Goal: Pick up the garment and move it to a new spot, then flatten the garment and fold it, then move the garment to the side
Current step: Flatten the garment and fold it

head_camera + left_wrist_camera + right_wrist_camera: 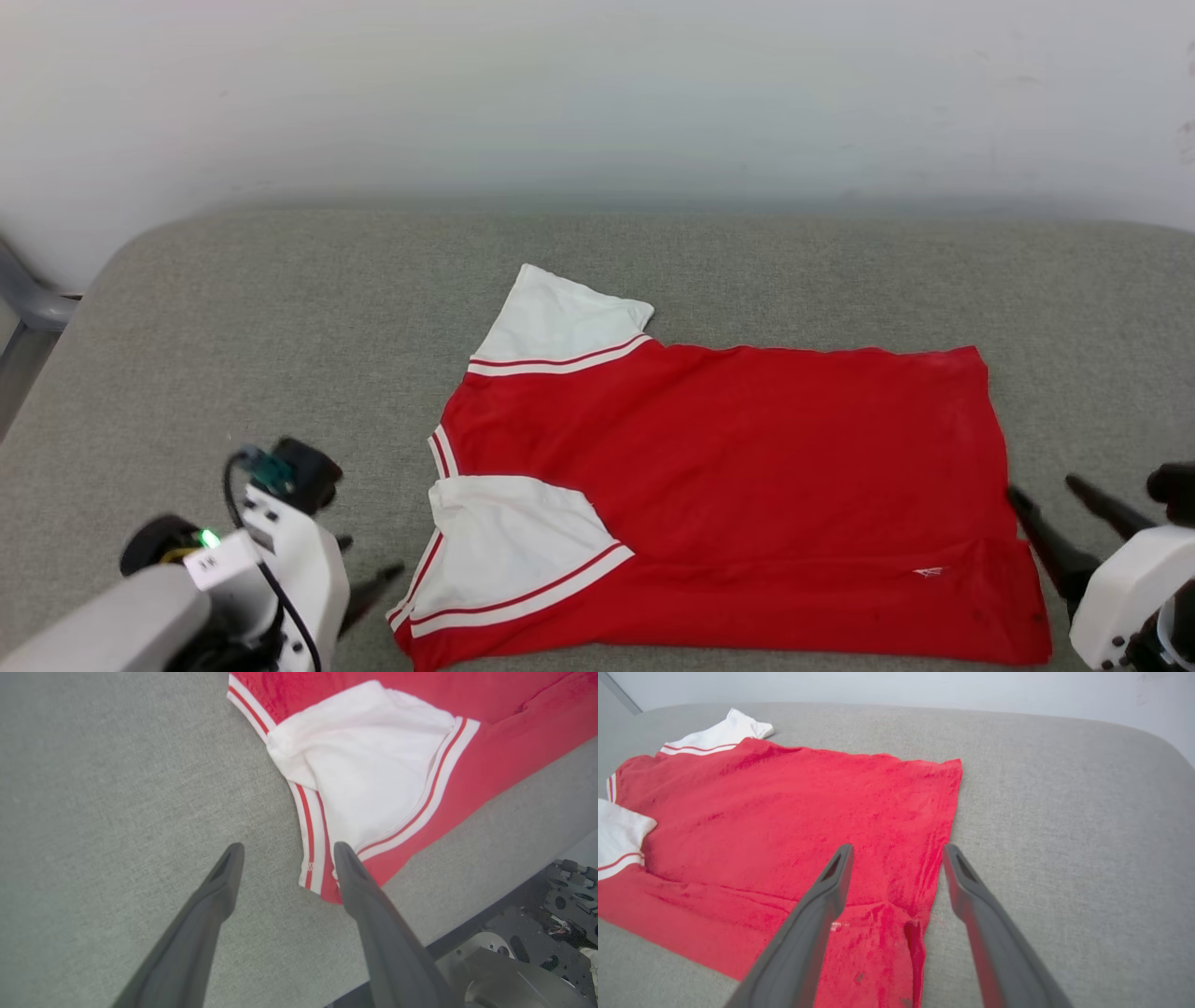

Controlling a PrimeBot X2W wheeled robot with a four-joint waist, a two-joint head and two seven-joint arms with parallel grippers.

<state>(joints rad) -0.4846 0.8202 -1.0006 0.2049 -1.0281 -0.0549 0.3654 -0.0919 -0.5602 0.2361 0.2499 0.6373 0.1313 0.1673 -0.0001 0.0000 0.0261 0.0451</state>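
Observation:
The garment (728, 485) lies spread on the grey cushioned surface (280, 327), plain red side up. One white sleeve points to the far side, and the other is folded onto the red body at the near left. My left gripper (369, 557) stands open just left of the near sleeve. In the left wrist view its fingers (287, 848) straddle the striped trim corner of the garment (373, 779), gripping nothing. My right gripper (1044, 490) is open at the garment's right hem. The right wrist view has those fingers (897, 847) spread above the hem edge of the garment (784, 812).
A pale wall (597, 93) runs behind the surface. A grey chair part (28, 308) shows at the far left. The surface's front edge and the robot's dark base (537, 952) lie close below the left gripper. Bare cushion stretches left, right and behind the garment.

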